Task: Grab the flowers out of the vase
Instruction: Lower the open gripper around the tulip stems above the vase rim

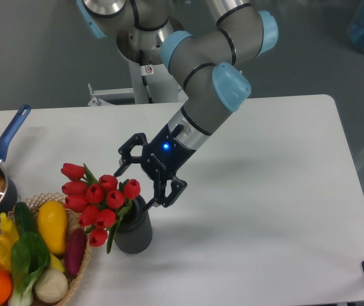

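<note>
The bunch of red tulips with green leaves (100, 201) sat in the short dark grey ribbed vase (134, 231), leaning toward ten o'clock over the wicker basket of vegetables (35, 255). The black two-finger gripper (138, 185) hung spread wide, holding nothing, just beside the blooms at their two o'clock. Judged from this, nothing was gripped yet; closing and lifting remained.

Object counts on the white rectangular table (283, 191).
One bunch of red tulips with green leaves (99, 197), about nine heads, in one dark grey ribbed cylindrical vase (135, 234) just below the fingers; one black two-finger gripper (140, 182); one dark saucepan with a blue handle (0, 172) and one wicker basket (83, 255), holding about seven vegetables, left of the fingers.
</note>
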Controlling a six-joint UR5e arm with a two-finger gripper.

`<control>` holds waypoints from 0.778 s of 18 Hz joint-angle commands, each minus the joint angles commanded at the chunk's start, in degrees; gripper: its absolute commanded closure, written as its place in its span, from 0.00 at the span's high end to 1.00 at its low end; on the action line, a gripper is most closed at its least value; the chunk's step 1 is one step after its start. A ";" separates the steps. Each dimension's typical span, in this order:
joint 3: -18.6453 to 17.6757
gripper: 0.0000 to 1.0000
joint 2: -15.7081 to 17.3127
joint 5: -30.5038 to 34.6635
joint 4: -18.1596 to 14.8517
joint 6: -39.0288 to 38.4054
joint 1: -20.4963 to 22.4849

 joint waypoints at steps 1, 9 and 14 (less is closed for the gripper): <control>0.35 1.00 -0.17 0.09 0.00 -0.09 -0.09; 0.70 1.00 -0.79 -0.09 0.00 -0.18 -1.32; 0.70 1.00 -1.14 -0.09 0.00 -0.26 -1.67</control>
